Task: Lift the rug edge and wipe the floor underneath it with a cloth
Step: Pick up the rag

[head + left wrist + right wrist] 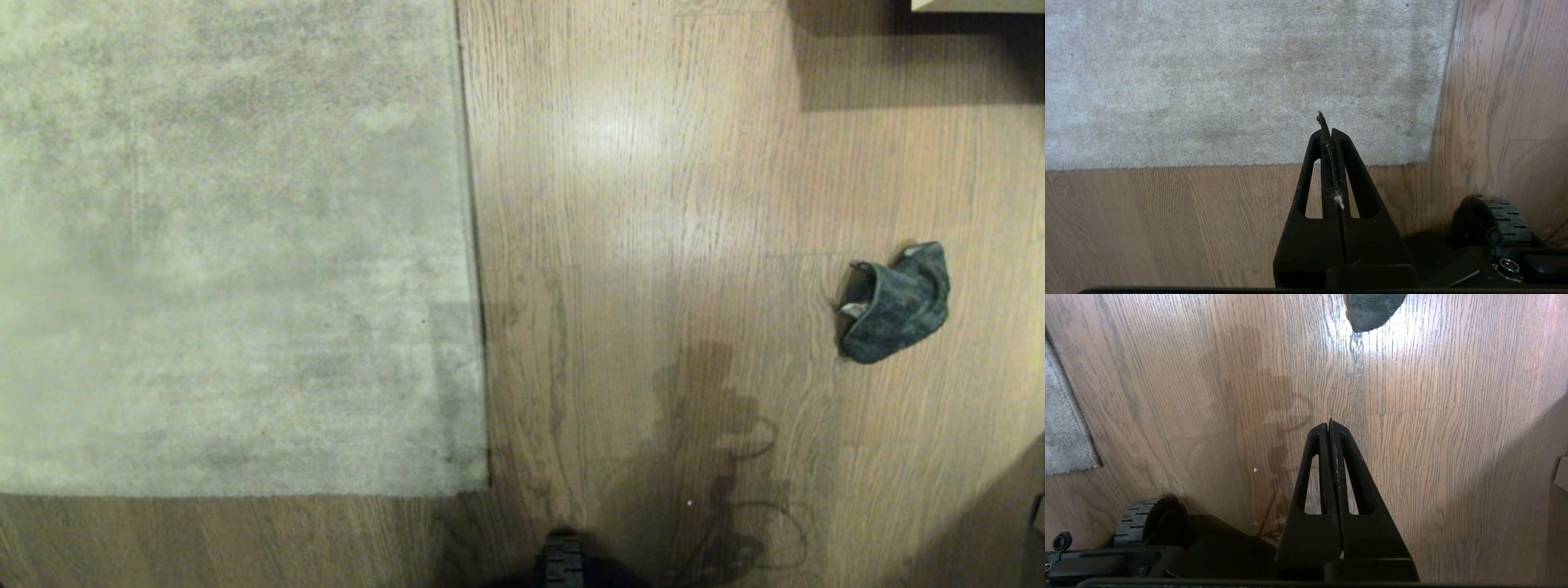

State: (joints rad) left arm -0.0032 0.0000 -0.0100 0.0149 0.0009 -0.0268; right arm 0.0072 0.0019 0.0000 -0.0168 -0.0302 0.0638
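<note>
rug (229, 245): cut off top, left | cloth (1374, 308): wholly in view

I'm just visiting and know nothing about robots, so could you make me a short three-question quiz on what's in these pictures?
1. True or false: the small dark grey-teal fabric cloth lies on the pale grey-beige low-pile rug.
2. The rug edge is: A) lifted, B) lying flat, C) folded over.
3. What do the jaws of the left gripper and right gripper hold?

Key
1. False: it lies on the brown wood-grain plank floor, apart from the rug.
2. B.
3. Nothing; both are shut and empty above the floor.
</note>
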